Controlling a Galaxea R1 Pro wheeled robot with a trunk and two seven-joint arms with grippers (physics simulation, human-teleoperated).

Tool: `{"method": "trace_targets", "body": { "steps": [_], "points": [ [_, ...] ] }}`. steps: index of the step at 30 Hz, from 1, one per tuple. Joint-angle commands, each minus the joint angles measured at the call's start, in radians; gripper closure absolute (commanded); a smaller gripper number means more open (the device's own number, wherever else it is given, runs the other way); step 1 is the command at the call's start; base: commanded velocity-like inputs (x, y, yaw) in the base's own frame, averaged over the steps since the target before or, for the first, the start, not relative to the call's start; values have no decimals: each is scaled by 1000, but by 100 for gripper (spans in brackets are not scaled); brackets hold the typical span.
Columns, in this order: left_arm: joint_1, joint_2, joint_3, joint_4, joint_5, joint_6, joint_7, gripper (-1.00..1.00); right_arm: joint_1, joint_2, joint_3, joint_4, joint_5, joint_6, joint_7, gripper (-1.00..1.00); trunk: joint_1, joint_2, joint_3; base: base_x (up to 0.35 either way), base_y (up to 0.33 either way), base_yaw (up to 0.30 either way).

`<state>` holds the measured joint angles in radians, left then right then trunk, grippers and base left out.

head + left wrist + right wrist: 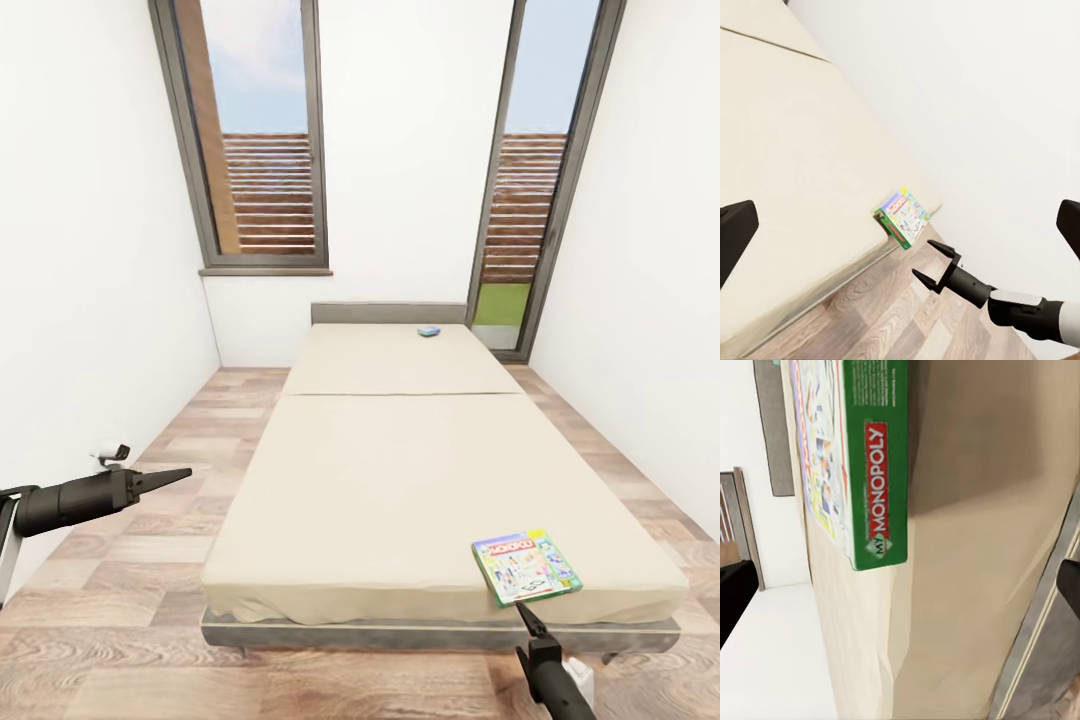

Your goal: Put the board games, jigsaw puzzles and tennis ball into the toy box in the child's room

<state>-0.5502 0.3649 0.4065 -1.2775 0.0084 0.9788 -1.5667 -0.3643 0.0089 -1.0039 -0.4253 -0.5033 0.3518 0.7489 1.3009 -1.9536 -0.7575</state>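
Note:
A green-edged board game (525,567) with a white Monopoly cover lies flat on the near right corner of the bed (400,470). A small blue board game (430,330) rests far off by the grey headboard. My right gripper (522,608) hovers just below the mattress edge, pointing up at the Monopoly box, open and holding nothing. In the left wrist view the right gripper (922,259) has its fingers spread close to that box (902,217). The box's green side (877,457) looms large in the right wrist view. My left gripper (178,474) hangs open over the floor left of the bed.
White walls close in on both sides. Strips of wood plank floor (170,520) run along each side of the bed. Tall dark-framed windows (260,140) stand behind the headboard. A small white part of my left arm shows by its gripper.

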Motion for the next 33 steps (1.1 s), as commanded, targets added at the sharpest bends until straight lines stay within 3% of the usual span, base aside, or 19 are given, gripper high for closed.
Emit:
{"method": "trace_targets", "body": {
  "steps": [1,17,23,33],
  "points": [
    [-1,0,0,0,-1,10,-4,-100,-1,1,-4,-1,-6,9,1,-100,0,0,-1,82,0,0],
    [-1,0,6,0,1,32,-4,-100,-1,0,-4,-2,-6,9,1,-100,0,0,-1,-1,0,0],
    [-1,1,8,0,1,37,-4,-100,-1,0,-4,-2,-6,9,1,-100,-23,42,18,-2,0,0],
    [-1,0,9,0,1,40,-4,-100,-1,2,-4,-2,-6,9,1,-100,-23,42,18,0,0,0]
  ]
}}
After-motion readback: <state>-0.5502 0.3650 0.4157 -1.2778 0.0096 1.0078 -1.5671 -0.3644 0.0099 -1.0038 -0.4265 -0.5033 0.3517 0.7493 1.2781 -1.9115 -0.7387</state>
